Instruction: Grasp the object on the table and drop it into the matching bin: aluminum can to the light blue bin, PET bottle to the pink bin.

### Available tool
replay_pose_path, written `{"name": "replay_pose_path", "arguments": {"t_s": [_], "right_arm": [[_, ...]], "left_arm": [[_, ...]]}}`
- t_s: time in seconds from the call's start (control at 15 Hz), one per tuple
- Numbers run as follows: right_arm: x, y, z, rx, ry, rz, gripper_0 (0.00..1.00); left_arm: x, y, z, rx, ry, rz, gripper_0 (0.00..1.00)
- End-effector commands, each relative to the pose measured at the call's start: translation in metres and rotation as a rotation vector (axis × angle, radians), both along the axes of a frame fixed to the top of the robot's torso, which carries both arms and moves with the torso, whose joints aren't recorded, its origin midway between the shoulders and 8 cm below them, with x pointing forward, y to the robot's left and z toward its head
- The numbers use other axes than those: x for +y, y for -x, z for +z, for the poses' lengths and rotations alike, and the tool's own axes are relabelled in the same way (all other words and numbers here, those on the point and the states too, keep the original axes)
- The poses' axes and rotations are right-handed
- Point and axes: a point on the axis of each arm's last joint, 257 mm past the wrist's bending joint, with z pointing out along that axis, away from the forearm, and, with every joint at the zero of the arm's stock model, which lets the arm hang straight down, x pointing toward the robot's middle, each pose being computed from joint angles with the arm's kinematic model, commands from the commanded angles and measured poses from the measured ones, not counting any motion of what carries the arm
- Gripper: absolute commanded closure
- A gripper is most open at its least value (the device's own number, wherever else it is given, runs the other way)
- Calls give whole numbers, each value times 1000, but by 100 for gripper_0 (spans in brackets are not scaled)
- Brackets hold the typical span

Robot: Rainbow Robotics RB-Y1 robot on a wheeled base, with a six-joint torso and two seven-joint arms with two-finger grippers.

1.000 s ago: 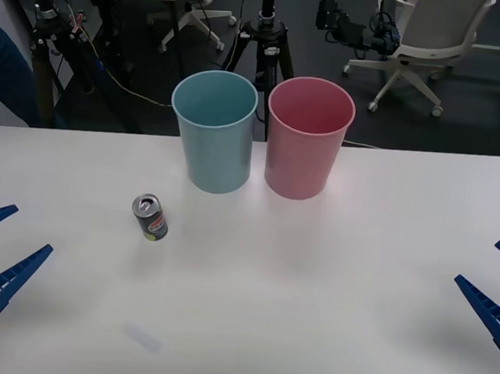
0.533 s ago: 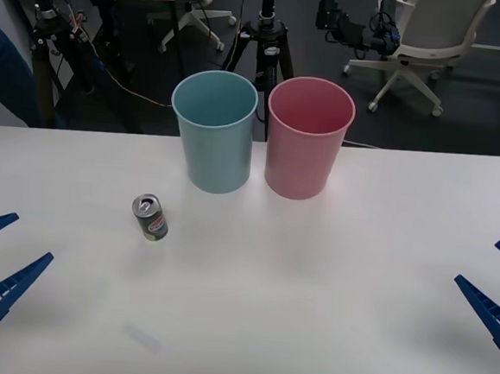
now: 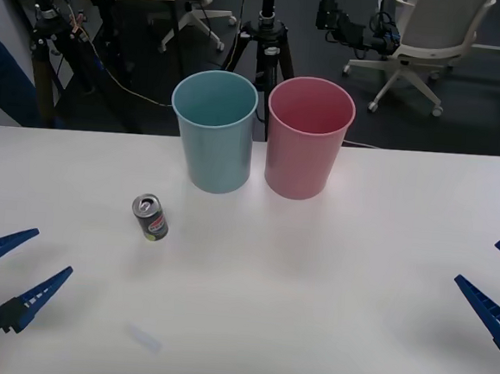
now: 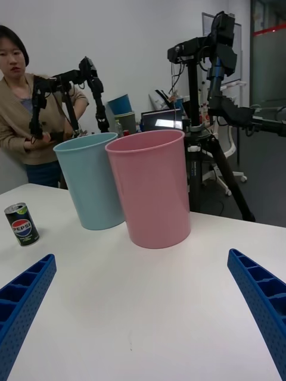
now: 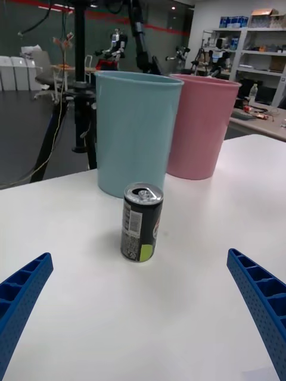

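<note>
- Since a second ago, the left gripper (image 3: pixel 20 275) is sliding in from the left edge toward the middle of the table (image 3: pixel 312 278), its blue fingers now reaching further over the white top; nothing else is shifting.
- That left gripper is spreading its fingers wide, gripping nothing, and is hovering low over the table's near left corner, well apart from the can (image 3: pixel 150 216).
- From the left wrist, the can (image 5: pixel 142 221) is standing upright between the two open fingers but further off, silver top up.
- It is sitting on the table's left half, in front of and a little left of the blue bin (image 3: pixel 213 130), apart from it.
- Just beside the blue bin, to its right, the pink bin (image 3: pixel 309 137) is standing near the far edge.
- At the table's right edge, the right gripper (image 3: pixel 495 284) is waiting, fingers wide and empty.
</note>
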Motion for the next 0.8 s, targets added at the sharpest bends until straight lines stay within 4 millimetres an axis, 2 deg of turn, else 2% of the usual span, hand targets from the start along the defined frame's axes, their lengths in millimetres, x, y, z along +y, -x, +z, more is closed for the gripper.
{"name": "replay_pose_path", "arguments": {"t_s": [0.07, 0.33, 0.53, 0.8], "right_arm": [[0, 0, 0, 0, 0, 0, 0], [0, 0, 0, 0, 0, 0, 0], [0, 0, 0, 0, 0, 0, 0], [0, 0, 0, 0, 0, 0, 0]], "left_arm": [[3, -19, -19, 27, -22, 5, 0], [-4, -45, -39, 0, -74, -1, 0], [-32, -59, -57, 13, -70, -52, 0], [-59, -72, -67, 0, -77, -85, 0]]}}
